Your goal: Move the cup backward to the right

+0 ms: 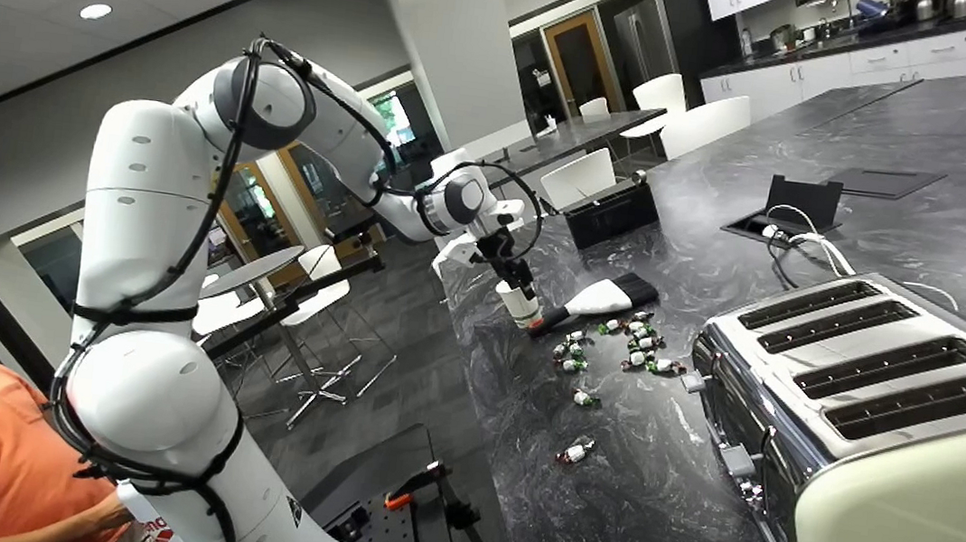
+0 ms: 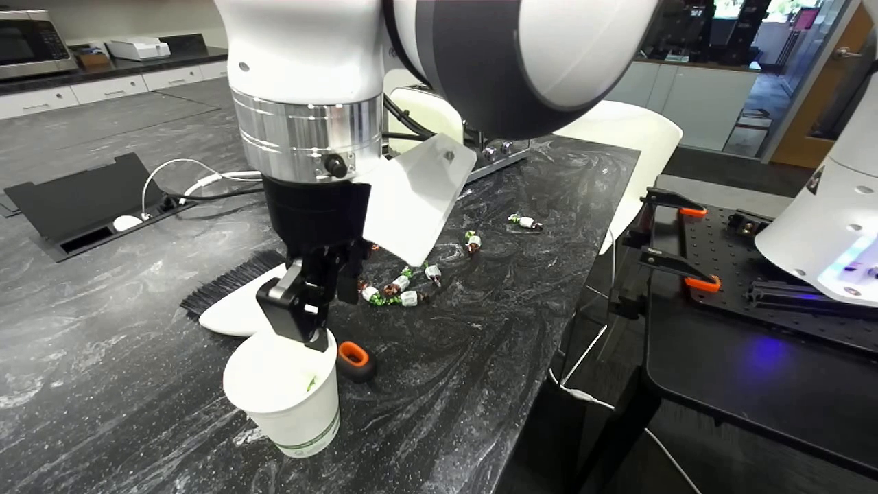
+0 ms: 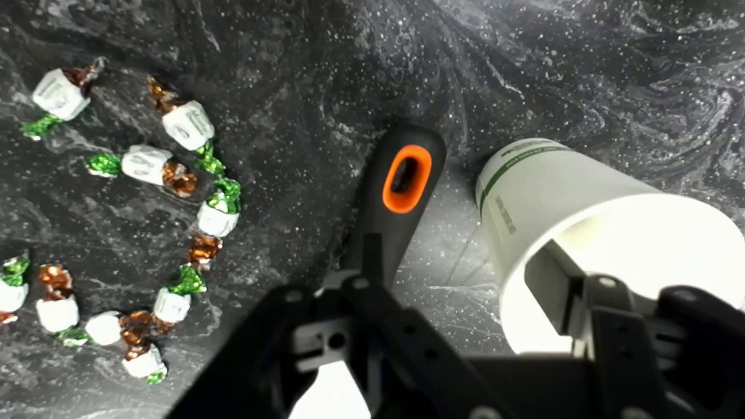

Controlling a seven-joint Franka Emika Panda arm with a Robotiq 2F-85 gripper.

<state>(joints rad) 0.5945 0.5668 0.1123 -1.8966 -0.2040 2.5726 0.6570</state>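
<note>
The Robotiq gripper (image 3: 463, 270) is spread wide, one finger (image 3: 552, 286) at the paper cup's (image 2: 291, 405) mouth. In an exterior view, the cup stands near left on the countertop (image 2: 432, 412), just beside the hand brush (image 2: 236, 309).

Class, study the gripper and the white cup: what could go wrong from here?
1. One finger of the open gripper sits inside the cup, so closing on a single wall might dent or tip it.
2. The brush handle lies close beside the cup; the other finger could bump or catch it while closing.
3. In an exterior view, a green bit shows inside the cup; it may spill if the cup tilts.
</note>
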